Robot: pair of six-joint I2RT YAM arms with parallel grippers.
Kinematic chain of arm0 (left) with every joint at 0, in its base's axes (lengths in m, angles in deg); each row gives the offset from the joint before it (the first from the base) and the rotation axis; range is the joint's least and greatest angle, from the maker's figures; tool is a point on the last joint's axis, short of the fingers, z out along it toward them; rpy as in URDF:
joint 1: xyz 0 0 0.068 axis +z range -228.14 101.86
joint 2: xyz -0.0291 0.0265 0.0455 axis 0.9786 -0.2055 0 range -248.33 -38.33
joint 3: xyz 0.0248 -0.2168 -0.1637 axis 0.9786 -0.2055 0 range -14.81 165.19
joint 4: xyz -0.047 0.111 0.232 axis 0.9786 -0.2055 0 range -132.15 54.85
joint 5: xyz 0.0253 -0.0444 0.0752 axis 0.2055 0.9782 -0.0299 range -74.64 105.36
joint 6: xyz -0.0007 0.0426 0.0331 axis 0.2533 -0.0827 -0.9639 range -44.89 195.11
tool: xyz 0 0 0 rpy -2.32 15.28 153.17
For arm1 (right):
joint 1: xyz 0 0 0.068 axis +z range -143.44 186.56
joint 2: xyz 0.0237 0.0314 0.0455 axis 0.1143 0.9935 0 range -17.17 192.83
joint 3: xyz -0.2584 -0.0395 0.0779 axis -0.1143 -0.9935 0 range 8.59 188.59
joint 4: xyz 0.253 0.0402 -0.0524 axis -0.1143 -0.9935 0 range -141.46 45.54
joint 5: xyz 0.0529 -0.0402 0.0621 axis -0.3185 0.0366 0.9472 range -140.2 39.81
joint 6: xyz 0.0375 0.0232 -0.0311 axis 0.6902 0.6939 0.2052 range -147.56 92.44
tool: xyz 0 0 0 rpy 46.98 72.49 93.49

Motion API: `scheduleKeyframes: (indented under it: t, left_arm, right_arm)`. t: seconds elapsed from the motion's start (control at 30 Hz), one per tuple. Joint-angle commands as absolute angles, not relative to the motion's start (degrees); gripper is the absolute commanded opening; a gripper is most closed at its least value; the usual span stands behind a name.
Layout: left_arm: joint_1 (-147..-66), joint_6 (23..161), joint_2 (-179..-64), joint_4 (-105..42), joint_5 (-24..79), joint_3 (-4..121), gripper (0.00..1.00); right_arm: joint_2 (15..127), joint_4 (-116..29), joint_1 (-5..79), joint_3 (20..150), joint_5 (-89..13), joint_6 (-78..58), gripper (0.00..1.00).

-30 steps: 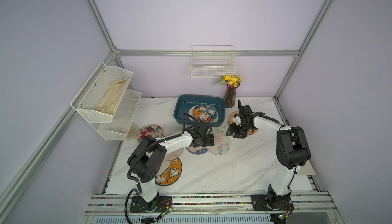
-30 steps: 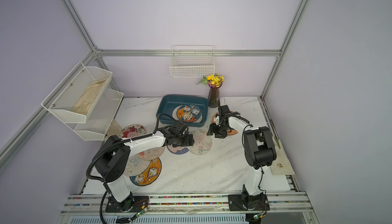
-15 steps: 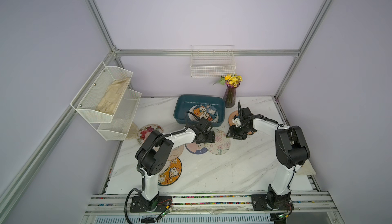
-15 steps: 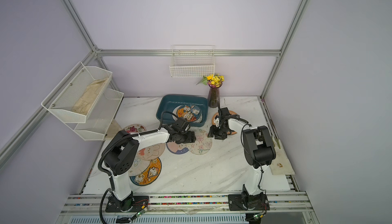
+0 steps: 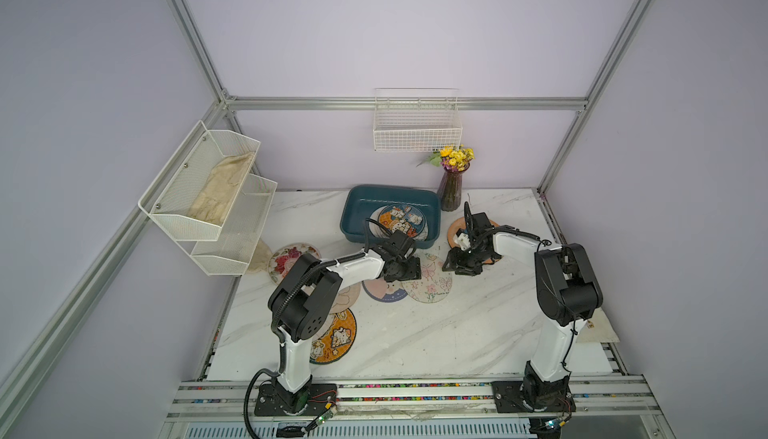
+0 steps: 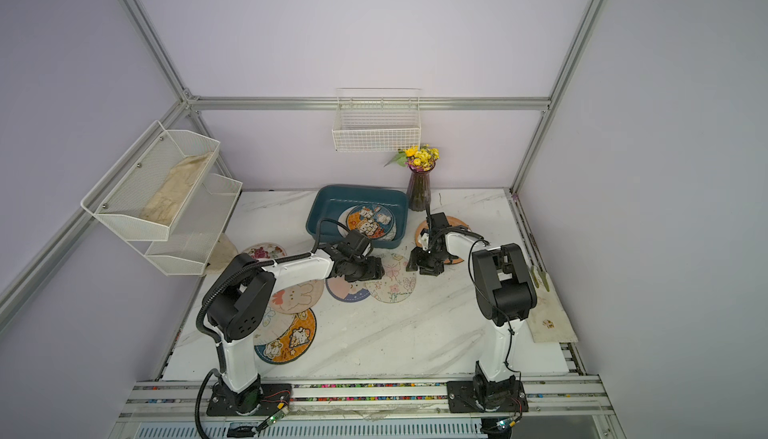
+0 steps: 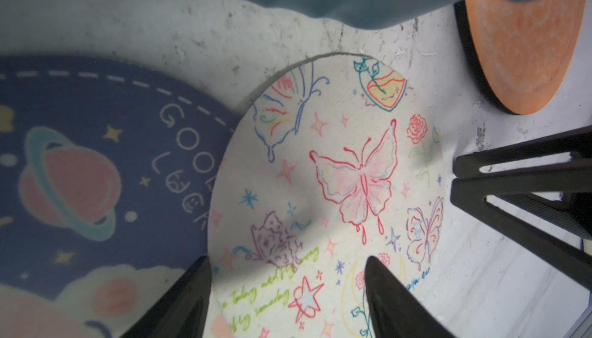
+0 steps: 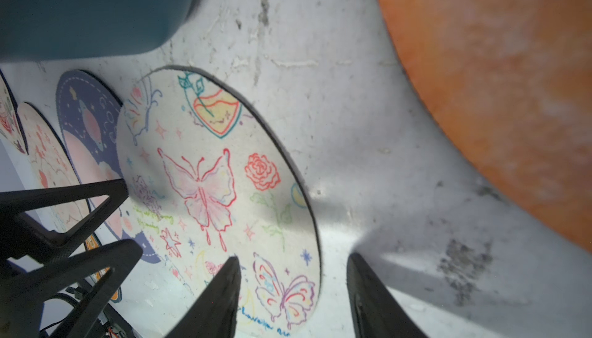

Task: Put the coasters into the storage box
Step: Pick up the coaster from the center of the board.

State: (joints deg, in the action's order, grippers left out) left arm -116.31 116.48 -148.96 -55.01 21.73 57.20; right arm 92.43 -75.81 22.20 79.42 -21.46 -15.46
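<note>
The left gripper (image 7: 288,266) stands open, its jaws fairly wide and empty. One finger sits where the butterfly coaster (image 7: 336,176) overlaps the blue coaster (image 7: 80,160), and the other is over the butterfly print itself, so it straddles that coaster's left edge. The right gripper (image 8: 293,259) is open too, somewhat narrower, and holds nothing. One of its fingers is over the butterfly coaster's right margin, the other over bare worktop (image 8: 368,160) just beyond it. Whether any fingertip touches the mat I cannot tell. In both top views the two grippers face each other low over the worktop, with the butterfly coaster lying flat between them. Just beyond it, on the far side, stands the storage box (image 5: 390,189), with a cartoon-animal coaster (image 5: 401,220) lying inside. The plain orange coaster (image 7: 519,48) lies right of the box, partly beneath the right arm. To the left and nearer, more coasters lie on the worktop: a rabbit one (image 6: 297,295), an orange cat one (image 5: 336,337) and a floral one (image 5: 286,256).
</note>
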Motion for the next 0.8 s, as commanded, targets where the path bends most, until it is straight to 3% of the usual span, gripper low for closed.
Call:
scheduleKeyframes:
  t: [0.0,0.67,0.77]
  left_arm:
    - [-116.2,117.1,-149.6,-52.5,24.4,60.9,0.73]
    - [-116.6,117.6,-150.2,-51.8,25.6,60.8,0.70]
    - [-116.5,117.6,-150.1,-51.6,25.7,60.8,0.65]
  right_arm:
    - [94.6,-75.7,22.4,78.6,-20.9,-16.3,0.56]
    - [96.7,-76.4,24.2,79.1,-20.4,-16.3,0.53]
    - [96.6,-76.4,24.2,79.0,-20.3,-16.2,0.53]
